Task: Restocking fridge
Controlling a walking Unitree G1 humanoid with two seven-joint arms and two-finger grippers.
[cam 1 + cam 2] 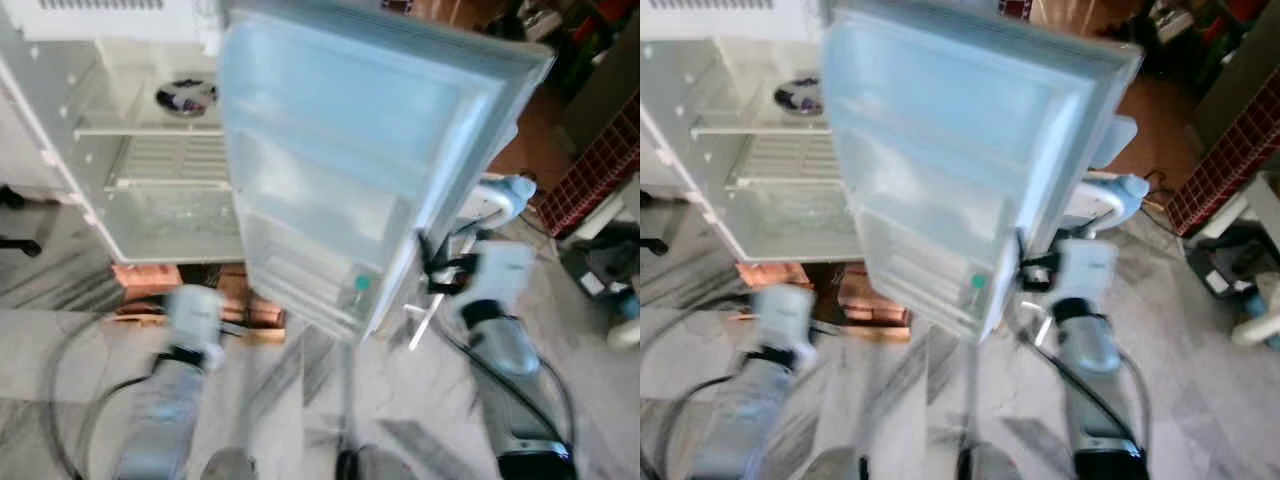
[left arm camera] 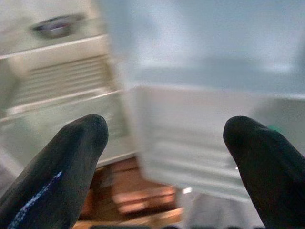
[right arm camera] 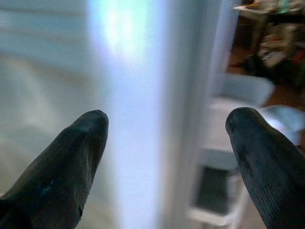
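A white fridge (image 1: 150, 170) stands open, its door (image 1: 340, 150) swung wide toward me. A dark bowl (image 1: 186, 97) sits on an upper shelf inside. A clear container with a green cap (image 1: 358, 292) rests in the lowest door shelf. My right gripper (image 1: 432, 265) is open at the door's outer edge, and in the right wrist view that gripper (image 3: 167, 138) has the door edge (image 3: 190, 95) between its fingers without touching it. My left gripper (image 2: 167, 143) is open and holds nothing, pointing at the fridge interior from low in front. The views are blurred.
The fridge rests on wooden blocks (image 1: 150, 280) on a marble floor. A white stool (image 1: 500, 200) stands behind the door, and a red tiled ledge and clutter lie at the right. Black cables (image 1: 70, 400) trail across the floor by my arms.
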